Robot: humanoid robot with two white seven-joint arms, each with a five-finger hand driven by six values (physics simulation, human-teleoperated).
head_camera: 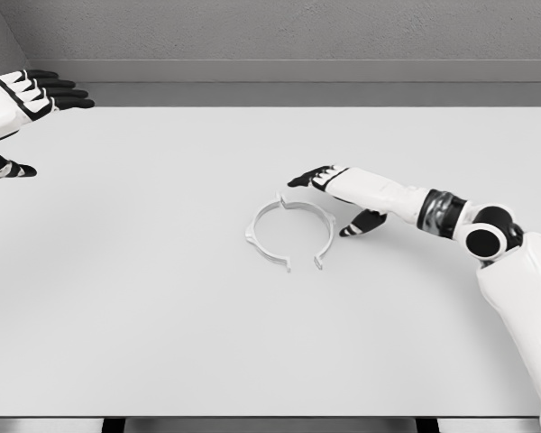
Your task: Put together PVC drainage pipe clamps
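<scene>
Resting at the far left edge of the flat white surface [162, 343], the left hand [27, 95] held nothing, its black-tipped fingers stretched out straight and its thumb hanging apart below. Well off to its right, and just left of the right hand [335, 194], lay the thin white plastic clamp ring [290, 230], two curved halves forming an almost closed circle with small flanged tabs and a gap on the near side. The right hand hovered beside its far right arc, fingers extended, thumb splayed, gripping nothing. The ring looked light, stiff yet springy, and slippery on the smooth surface; pinching a tab or one arc's edge seemed safest, since pushing would slide it away.
</scene>
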